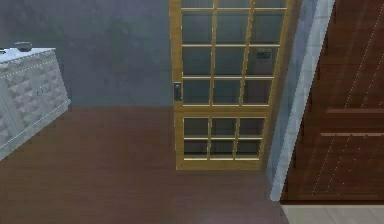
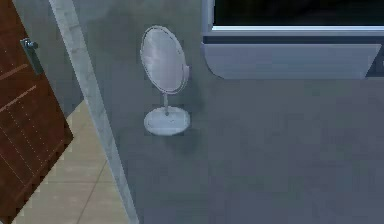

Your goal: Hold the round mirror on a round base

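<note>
The round mirror (image 2: 163, 60) hung in the air before a grey wall, upright on its round base (image 2: 166, 122), near a brown door (image 2: 25, 120); the claw's state could not be told.

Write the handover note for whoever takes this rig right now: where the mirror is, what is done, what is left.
The mirror is held up in the air in front of the grey wall, left of the middle in the arm side view, to the right of the brown door. The arm holds it, though the claw is out of view.
Done: the mirror is out on the arm's side. It is already held.
Left: only to keep holding it.
Ahead: a glass-paned door, with a white cabinet at the forward view's left.
</note>
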Robot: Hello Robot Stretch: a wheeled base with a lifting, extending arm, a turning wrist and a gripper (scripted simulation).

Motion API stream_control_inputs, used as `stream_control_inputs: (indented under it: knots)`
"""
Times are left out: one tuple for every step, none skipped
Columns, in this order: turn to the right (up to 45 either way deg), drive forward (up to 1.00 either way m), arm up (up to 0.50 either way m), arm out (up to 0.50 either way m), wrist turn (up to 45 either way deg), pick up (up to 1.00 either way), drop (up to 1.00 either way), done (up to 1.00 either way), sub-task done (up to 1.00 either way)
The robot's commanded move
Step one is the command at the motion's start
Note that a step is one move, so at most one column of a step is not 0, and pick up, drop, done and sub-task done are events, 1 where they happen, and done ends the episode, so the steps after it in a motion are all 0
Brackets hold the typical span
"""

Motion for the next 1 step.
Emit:
stream_control_inputs:
  knots:
    - [0.0,0.0,0.5,0.0,0.0,0.0,0.0,0.0,0.0]
